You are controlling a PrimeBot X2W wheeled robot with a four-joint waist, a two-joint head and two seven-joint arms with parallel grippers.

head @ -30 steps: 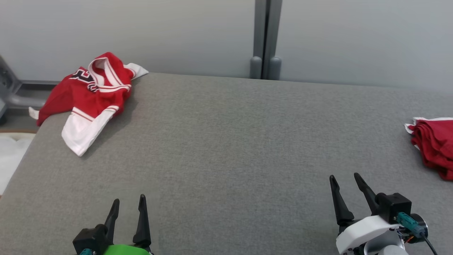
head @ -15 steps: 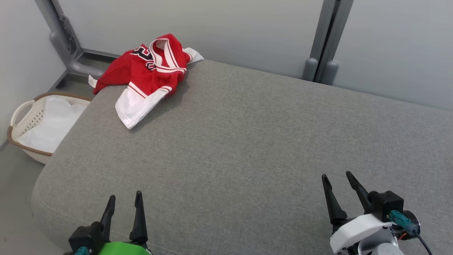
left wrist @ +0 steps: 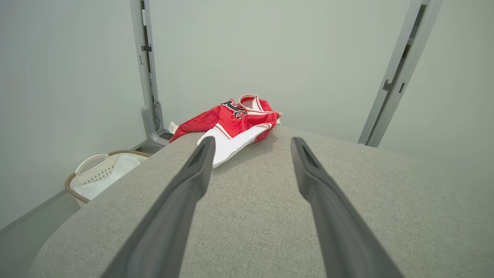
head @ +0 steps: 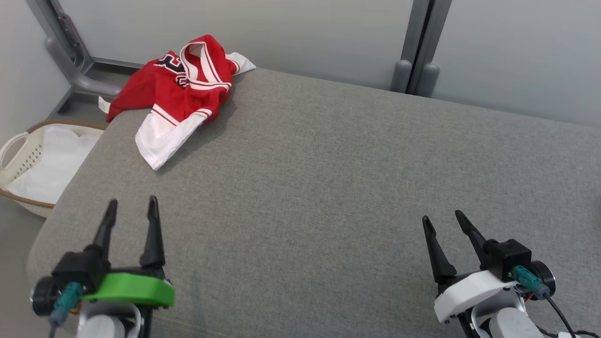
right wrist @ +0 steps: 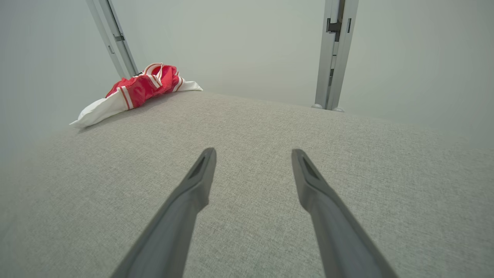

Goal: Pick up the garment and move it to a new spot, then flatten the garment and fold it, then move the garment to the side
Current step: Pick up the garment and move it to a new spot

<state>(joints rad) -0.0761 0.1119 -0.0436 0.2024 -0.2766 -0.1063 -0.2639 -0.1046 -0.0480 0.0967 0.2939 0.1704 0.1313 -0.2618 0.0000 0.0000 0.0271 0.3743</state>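
Biggest thing first, the room: plain pale grey-green wall panels run all along the back, split up by grey metal posts. In front of them is a wide counter padded in grey woven fabric with rounded corners, and it takes up most of the head view.

The crumpled red-and-white jersey-type garment with black lettering is way over on the counter's far left corner. Its red part slumps over the left edge, and a little white tag sticks out on that side. The long axis runs on a diagonal. The striped collar opening is at the far end by the wall, and the white panel is at the near end, pointing back toward the robot's left side. In the left wrist view it sits pretty much dead ahead, beyond the fingertips.

Down on the floor left of the counter there's a cream plastic laundry basket with a brown rim and some white cloth inside.

The left hand, the one on the green bracket, is over the near left corner, fingers spread wide apart with nothing between them. The right hand, on the white bracket, is over the near right side, and it's the same deal: wide open and empty. Neither touches the fabric. Both are well apart from the garment, with the left one nearer.
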